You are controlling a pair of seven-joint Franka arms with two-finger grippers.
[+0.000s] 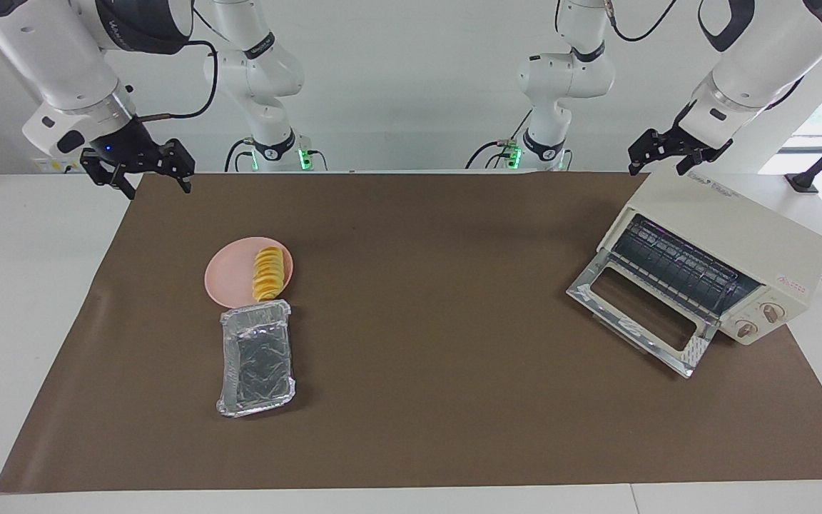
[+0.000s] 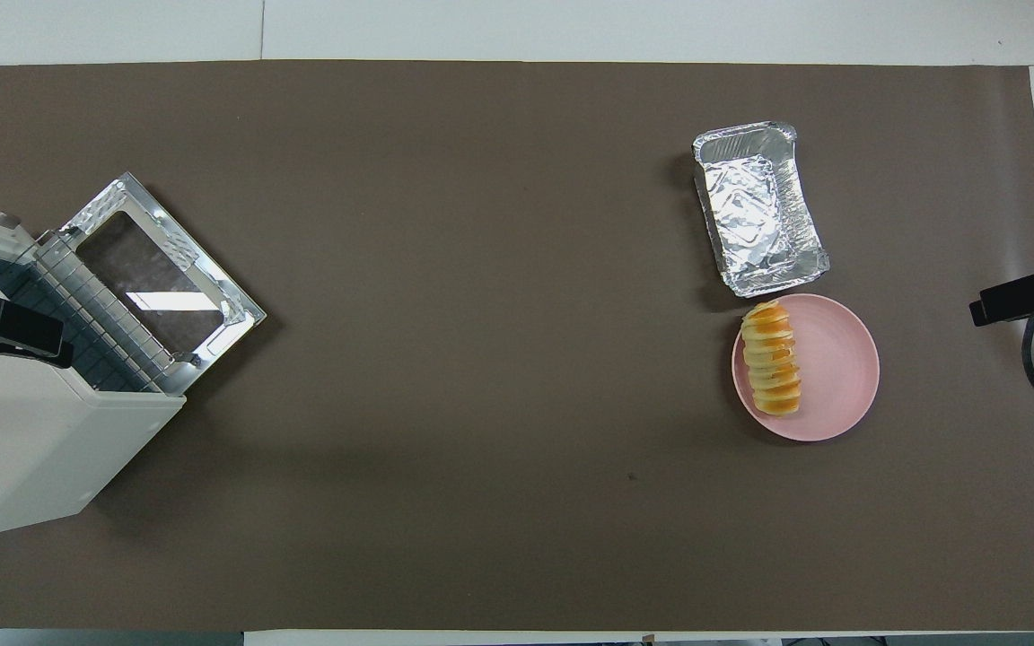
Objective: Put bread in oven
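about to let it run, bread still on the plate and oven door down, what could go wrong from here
1. The bread lies at the pink plate's edge, right by the foil tray; the open right claw could nudge either one while grasping.
2. The oven sits at the left arm's end, so a long carry or handover to the open left claw risks a drop.
3. The lowered door could be struck on approach.
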